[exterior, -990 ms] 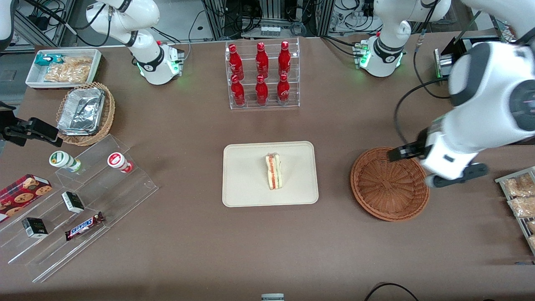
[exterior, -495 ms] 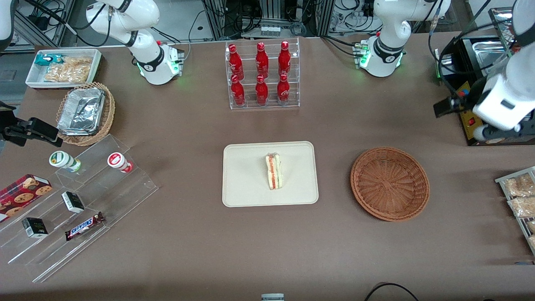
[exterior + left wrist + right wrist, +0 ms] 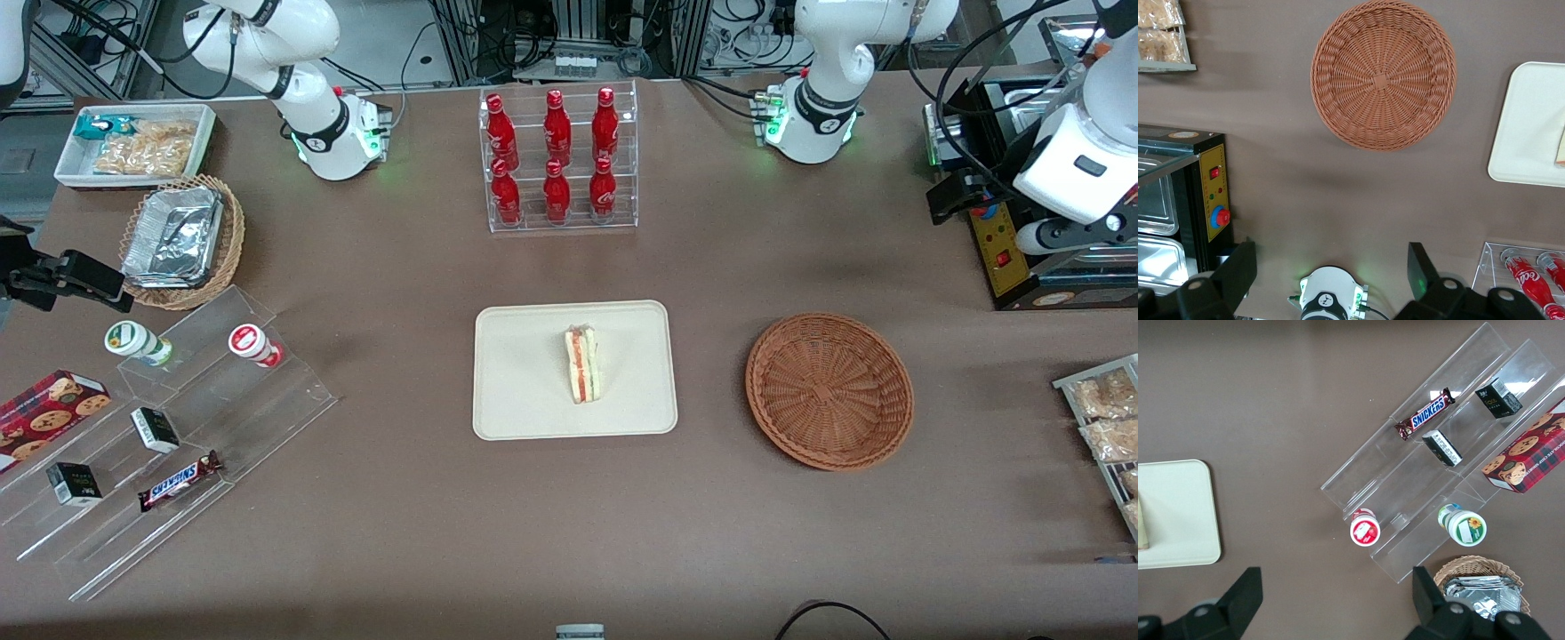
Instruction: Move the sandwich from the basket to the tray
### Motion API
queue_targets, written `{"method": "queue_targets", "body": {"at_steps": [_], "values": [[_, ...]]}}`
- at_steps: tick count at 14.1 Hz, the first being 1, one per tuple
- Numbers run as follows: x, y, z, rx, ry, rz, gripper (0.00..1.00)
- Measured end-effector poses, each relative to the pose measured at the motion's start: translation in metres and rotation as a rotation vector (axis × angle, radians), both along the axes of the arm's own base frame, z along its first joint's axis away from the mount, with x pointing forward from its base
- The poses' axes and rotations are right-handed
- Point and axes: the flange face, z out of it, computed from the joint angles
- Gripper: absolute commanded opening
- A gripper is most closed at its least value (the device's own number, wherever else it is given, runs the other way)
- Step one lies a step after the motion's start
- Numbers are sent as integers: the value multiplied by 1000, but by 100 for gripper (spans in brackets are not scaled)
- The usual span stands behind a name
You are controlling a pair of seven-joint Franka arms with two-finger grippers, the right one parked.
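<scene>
The gripper (image 3: 1331, 280) hangs high above the table with fingers (image 3: 1238, 267) spread apart, holding nothing — well apart from the empty basket (image 3: 829, 390). The sandwich (image 3: 582, 364) lies on the tray (image 3: 524, 409).

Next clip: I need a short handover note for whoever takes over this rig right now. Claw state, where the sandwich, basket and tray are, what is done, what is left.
Claw: open and holding nothing, raised high over the table at the working arm's end, above the black appliance with the red button.
Sandwich: lying on the tray, near its middle, untouched by anything.
Basket: on the table beside the tray, toward the working arm's end, with nothing in it.
Done: the arm has pulled back from over the empty basket; the sandwich was already on the tray.
Left: any move still wanted with the sandwich; otherwise, parking the arm.
</scene>
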Motion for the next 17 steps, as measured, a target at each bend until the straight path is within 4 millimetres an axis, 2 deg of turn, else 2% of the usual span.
{"method": "queue_targets", "body": {"at_steps": [6, 10, 17], "values": [[6, 9, -5, -8, 1, 9, 100], [7, -5, -8, -13, 5, -21, 100], [8, -6, -6, -8, -1, -19, 100]]}}
